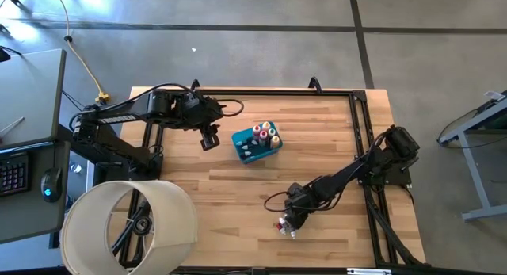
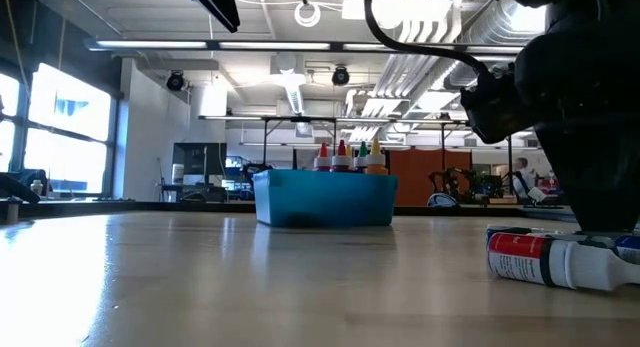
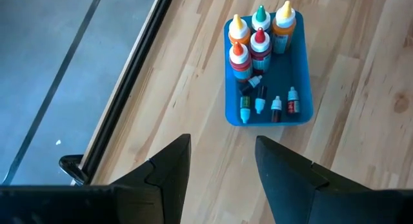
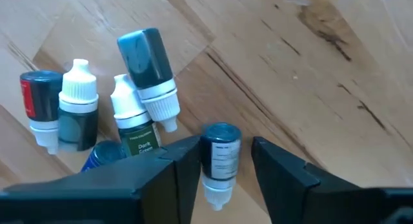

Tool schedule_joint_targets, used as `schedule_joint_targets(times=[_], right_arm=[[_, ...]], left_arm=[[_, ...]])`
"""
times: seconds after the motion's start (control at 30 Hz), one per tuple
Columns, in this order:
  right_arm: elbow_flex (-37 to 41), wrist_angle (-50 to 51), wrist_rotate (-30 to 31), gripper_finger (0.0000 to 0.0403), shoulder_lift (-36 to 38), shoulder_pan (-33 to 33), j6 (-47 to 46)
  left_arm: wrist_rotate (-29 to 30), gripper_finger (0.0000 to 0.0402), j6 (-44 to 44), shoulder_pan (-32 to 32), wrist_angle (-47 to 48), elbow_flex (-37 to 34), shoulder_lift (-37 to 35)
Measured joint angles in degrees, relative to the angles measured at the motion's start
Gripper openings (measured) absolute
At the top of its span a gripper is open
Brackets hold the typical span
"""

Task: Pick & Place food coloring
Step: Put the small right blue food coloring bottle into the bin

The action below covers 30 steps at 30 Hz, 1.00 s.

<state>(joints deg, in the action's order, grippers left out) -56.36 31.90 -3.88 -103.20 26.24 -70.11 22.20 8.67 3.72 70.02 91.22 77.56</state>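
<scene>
A small dark vial (image 4: 221, 161) lies between the open fingers of the right hand (image 1: 287, 225), on the near part of the bench (image 1: 333, 140). More little vials (image 4: 100, 114) lie in a loose heap just beside it. The fingers should be closed and the vial lifted straight up, so the others are not knocked. Farther back, the blue tub (image 1: 257, 145) is seen with the tall food coloring bottles (image 3: 261, 33) standing at one end and tiny vials lying at the other. Beside the tub, the left hand (image 1: 209, 139) is hung open and holds nothing.
</scene>
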Motion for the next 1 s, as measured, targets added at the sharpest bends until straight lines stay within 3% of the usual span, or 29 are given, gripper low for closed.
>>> schedule_joint_targets(times=[0.33,0.53,0.6,0.73,0.9,1.0], right_arm=[[0.12,-0.19,-0.22,0.0081,-0.07,0.0,1.15],[0.35,-1.41,-0.18,0.0082,1.32,-1.76,3.54],[0.59,-2.29,3.84,0.0084,2.56,-2.76,5.73],[0.41,-5.34,18.43,0.0082,5.25,-6.38,12.58],[0.42,-22.05,25.58,0.0082,5.18,-12.71,31.21],[0.31,-36.33,26.52,0.0084,4.6,-17.03,44.79]], left_arm=[[-0.01,0.0169,0.0,-0.01,-0.03,0.0,0.0],[-0.03,0.0169,0.0,0.0,-0.06,0.0,0.0],[-0.03,0.0169,0.0,0.0,-0.05,0.0,0.0],[-0.05,0.0169,0.02,0.0,-0.08,0.0,0.0],[-0.17,0.0169,0.15,0.0,-0.13,0.0,0.0],[-0.2,0.0169,0.16,-0.02,-0.1,0.0,0.0]])
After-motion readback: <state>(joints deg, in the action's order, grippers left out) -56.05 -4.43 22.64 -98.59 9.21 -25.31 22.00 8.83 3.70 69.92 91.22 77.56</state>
